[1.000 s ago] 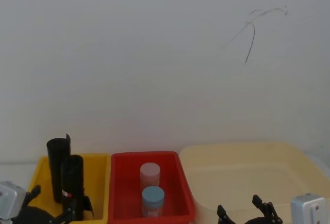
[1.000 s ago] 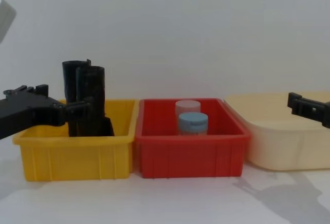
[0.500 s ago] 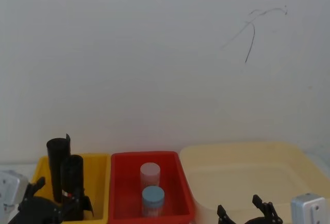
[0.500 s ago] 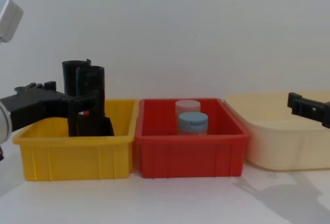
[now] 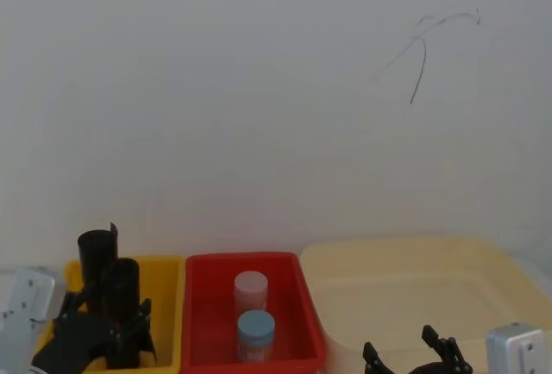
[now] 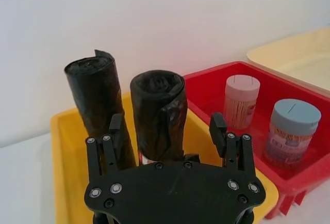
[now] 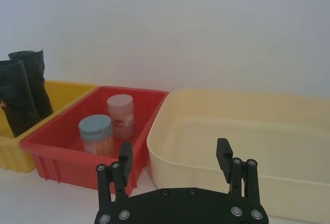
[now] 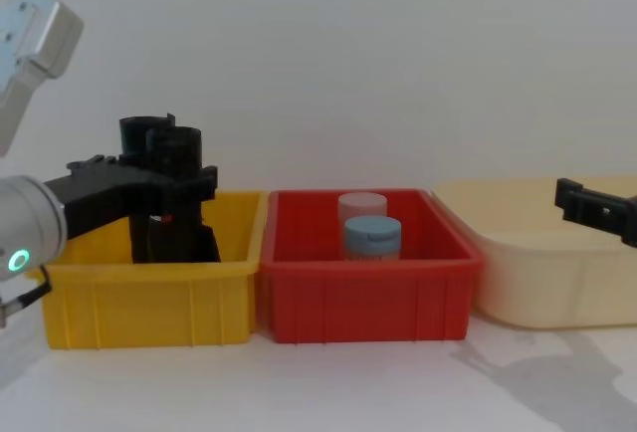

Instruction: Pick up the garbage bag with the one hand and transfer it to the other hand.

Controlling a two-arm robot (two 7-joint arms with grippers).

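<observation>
A second black roll [image 6: 95, 95] stood just beyond the garbage bag [image 6: 157, 97], on its far left, both in the yellow bin [image 6: 61, 146]. The red bin [image 6: 206, 72] to the right held a blue-lidded jar [image 6: 291, 131] and a pink-lidded jar [image 6: 241, 100]. The bag stood upright, long axis vertical. The left gripper [image 6: 166, 128] straddled it, jaws released, with a gap on either side. The right gripper [image 7: 174, 156] hung spread at the near rim of the cream tub [image 7: 247, 105].

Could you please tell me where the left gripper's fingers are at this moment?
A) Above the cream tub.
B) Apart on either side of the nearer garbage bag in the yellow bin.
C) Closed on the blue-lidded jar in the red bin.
B: the left gripper has its fingers apart on either side of the nearer garbage bag, which stands in the yellow bin.
</observation>
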